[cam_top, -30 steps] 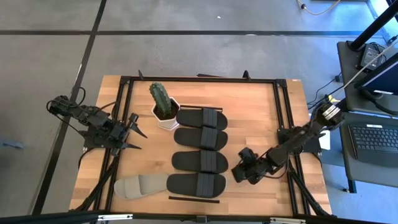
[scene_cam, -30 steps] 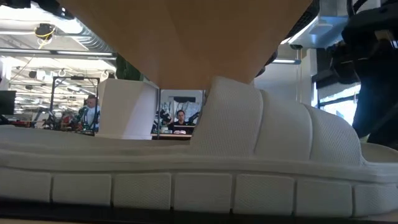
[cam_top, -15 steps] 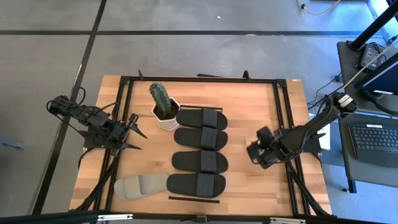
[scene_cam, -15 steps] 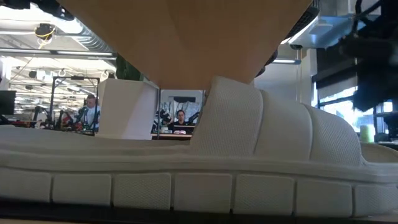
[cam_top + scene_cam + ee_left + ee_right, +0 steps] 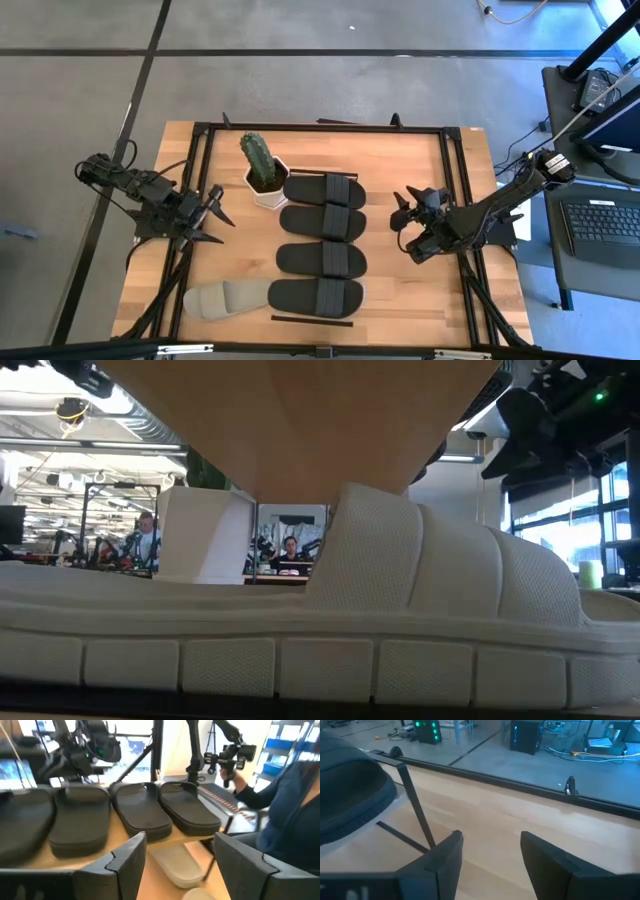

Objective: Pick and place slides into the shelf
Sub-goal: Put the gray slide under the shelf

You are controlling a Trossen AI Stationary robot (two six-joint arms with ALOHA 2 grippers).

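Since a second ago, my right gripper point(image 5: 403, 224) has swung away from the near right part of the table and now hangs over bare wood just right of the row of slides, its two fingers spread apart with nothing between them. My left gripper point(image 5: 217, 213) has not shifted: it waits at the table's left edge, pointing toward the slides, fingers wide and empty. Four black slides point(image 5: 322, 232) lie side by side down the middle of the shelf point(image 5: 380, 150), a light wooden panel set inside a black frame, each with one broad strap. The farthest black slide sits just beside a green cactus point(image 5: 256, 158) in a white pot point(image 5: 268, 194). A grey-beige slide point(image 5: 225, 299) lies at the near left corner, its end touching the nearest black slide; I can see only this one pale slide from above. A thin black bar point(image 5: 311, 320) rests along the near edge, just in front of that black slide. In the low view, a pale slide point(image 5: 300, 620) fills the picture from side to side, with the wooden panel overhead and a person point(image 5: 290, 552) seated far behind in the room. My left wrist view shows the black slides in a row and a person's dark blue sleeve point(image 5: 292, 815) at one edge. I can read no brand, label or writing anywhere on the slides or the shelf.
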